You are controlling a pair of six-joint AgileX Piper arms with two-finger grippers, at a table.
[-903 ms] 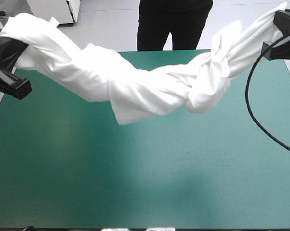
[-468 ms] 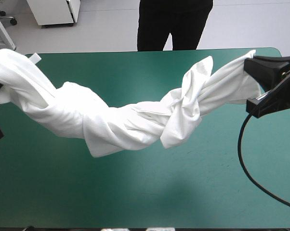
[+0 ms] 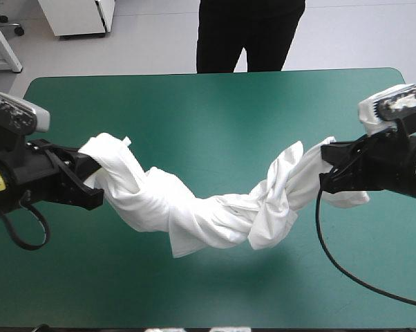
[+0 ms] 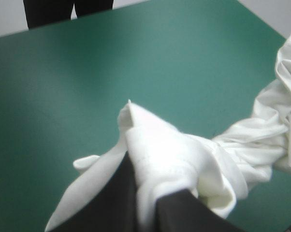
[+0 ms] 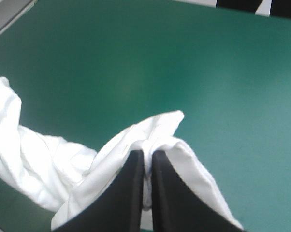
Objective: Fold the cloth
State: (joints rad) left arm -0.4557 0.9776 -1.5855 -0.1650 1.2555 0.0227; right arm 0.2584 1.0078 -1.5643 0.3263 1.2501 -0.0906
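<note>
At the nine o'clock side of the table [image 3: 208, 104], one end of the T-shirt [image 3: 208, 218] is clamped in the left gripper [image 3: 89, 181]. White fabric is pinched between its black fingers [image 4: 111, 208], and a small flap is left sticking up toward twelve o'clock just past the grip. From there the T-shirt is strung across the teal-green cover as a twisted rope that sags toward six o'clock at the middle. A bunched knot of folds is gathered a little to the three o'clock side of the sag. Whether the lowest part touches the table cannot be told. At the three o'clock side the other end is held by the right gripper [image 3: 329, 173], which is all but closed, a thin fold of cloth pressed in the narrow slit.
</note>
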